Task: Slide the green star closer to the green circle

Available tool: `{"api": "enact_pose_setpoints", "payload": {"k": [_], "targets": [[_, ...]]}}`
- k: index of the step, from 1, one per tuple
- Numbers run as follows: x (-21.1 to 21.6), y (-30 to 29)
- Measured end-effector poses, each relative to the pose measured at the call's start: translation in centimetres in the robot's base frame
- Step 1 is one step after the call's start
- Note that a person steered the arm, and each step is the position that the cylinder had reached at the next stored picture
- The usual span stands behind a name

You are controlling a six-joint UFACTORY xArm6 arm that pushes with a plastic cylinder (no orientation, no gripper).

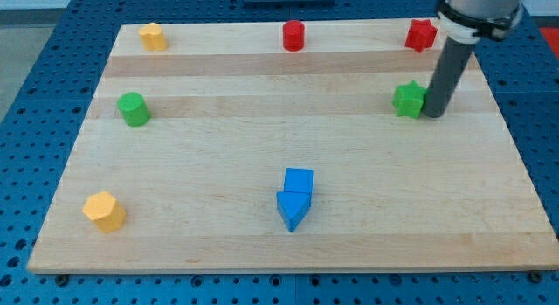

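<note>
While I scan from the view's bottom upward, the nearest things on the desk [489, 244] are a yellow block [105, 211] at the lower left and, near the middle, a blue cube [299, 180] touching a blue triangular block [293, 209] just below it. None of these sits on the line I care about, so I judge they can stay as they are.

Farther up, the green circle [134, 108] stands near the view's left edge, and the green star [408, 100] sits well apart from it toward the view's right, at about the same height in the view. My tip [434, 114] rests right against the star's right side, touching or almost touching it. That placement makes sense to me: with the rod on the side away from the circle, a push toward the view's left should carry the star straight at its goal. The stretch of wood between the two green pieces holds no other block.

As for the tool, it is only a plain dark rod with nothing to spread or press together, so it pinches nothing.

Along the far edge lie a yellow block [153, 36] at the left, a red cylinder [293, 35] in the middle and a red block [421, 34] at the right, all above the push line.
</note>
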State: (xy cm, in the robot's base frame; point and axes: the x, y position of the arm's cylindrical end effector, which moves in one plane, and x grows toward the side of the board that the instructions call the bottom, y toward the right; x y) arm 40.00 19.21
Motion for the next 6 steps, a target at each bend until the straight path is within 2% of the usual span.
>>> {"api": "enact_pose_setpoints", "payload": {"k": [3, 6], "targets": [[-3.8, -3.4], [-4.4, -12.3]]}}
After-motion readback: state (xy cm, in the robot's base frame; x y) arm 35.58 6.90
